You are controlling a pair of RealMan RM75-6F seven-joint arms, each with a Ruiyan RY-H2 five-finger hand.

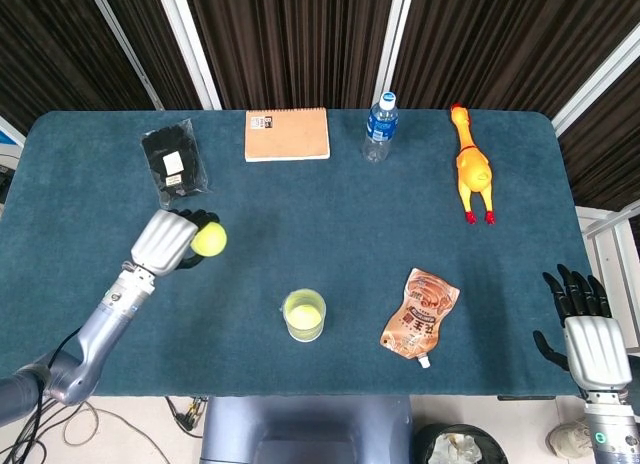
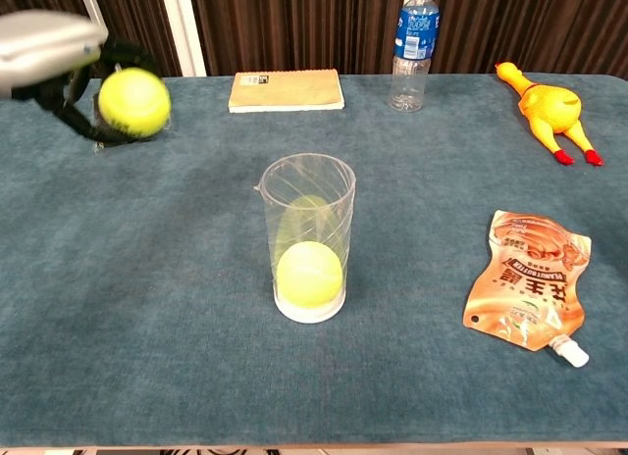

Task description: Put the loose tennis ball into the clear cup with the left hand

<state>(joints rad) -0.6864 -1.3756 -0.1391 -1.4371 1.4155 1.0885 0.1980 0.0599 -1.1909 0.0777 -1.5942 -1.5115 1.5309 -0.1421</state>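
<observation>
Your left hand [image 1: 168, 239] clamps the tennis ball [image 1: 209, 241] left of the clear cup [image 1: 304, 315], bare cloth between; right hand [image 1: 590, 329] fingers spread, holding nothing.

Between the left hand [image 1: 165, 239], holding the tennis ball [image 1: 209, 240] at nine o'clock, and the clear cup [image 1: 304, 315] at six o'clock lies bare table [image 1: 330, 219]. A ball already fills the cup's bottom. The pouch [image 1: 419, 316] lies near the cup, toward four o'clock; the notebook [image 1: 287, 135], bottle [image 1: 378, 127] and black packet [image 1: 174, 165] stand well apart.
</observation>
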